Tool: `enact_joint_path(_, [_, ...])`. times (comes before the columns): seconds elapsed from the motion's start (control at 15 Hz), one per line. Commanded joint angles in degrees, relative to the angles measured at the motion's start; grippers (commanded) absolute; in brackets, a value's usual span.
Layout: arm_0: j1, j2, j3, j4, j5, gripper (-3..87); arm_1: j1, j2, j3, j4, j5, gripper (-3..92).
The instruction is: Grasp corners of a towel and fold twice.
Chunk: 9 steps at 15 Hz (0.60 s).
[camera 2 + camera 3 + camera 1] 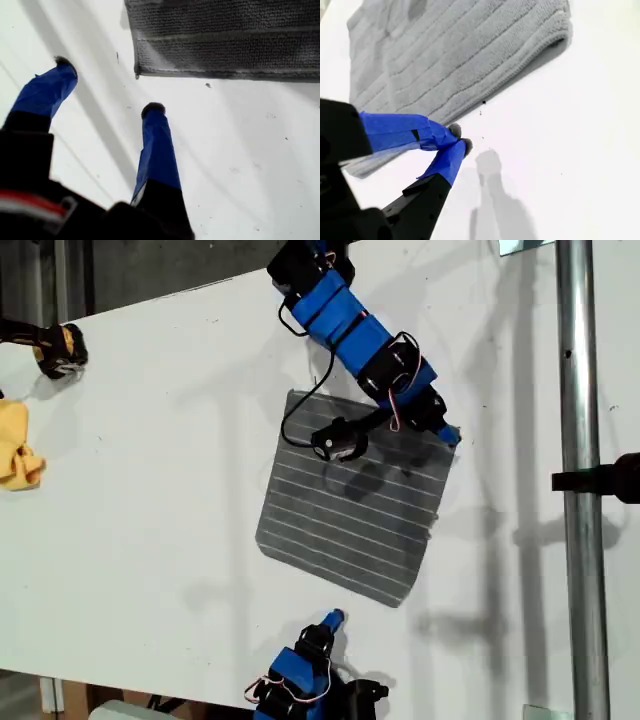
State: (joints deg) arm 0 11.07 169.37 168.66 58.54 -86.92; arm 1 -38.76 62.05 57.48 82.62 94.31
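We're looking at the towel point(352, 502) lying flat mid-table, soft and limp, so pinching its corners looks best. My first gripper point(107, 85) is hanging spread wide near one corner point(136, 75); my second gripper point(460, 138) is sitting closed, empty, beside an edge.

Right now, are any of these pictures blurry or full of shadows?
Exterior view: sharp, with soft arm shadows across the towel and the white table. First wrist view: my first gripper is blurred up close, and broad shadow bands cross the table. Second wrist view: the towel's weave looks washed out by bright light.
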Motion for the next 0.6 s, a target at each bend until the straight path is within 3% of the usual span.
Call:
enact_joint_path(0.0, [0.62, 12.30, 5.01, 2.64, -2.55, -1.6, -0.18, 0.88, -3.78, 1.93, 1.14, 29.8])
enact_joint_path(0.13, [0.00, 30.23, 9.76, 12.92, -3.78, -1.6, -0.44, -1.67, -4.13, 1.32, 1.67, 29.2])
enact_joint_path(0.2, [-0.44, 29.09, 8.70, 14.41, -3.43, -1.6, -0.44, -3.87, -4.48, 0.26, 1.76, 29.2])
enact_joint_path(0.53, [-0.53, 29.79, 9.49, 13.97, -3.34, -1.6, -0.18, -9.58, -4.75, -6.77, 1.58, 27.3])
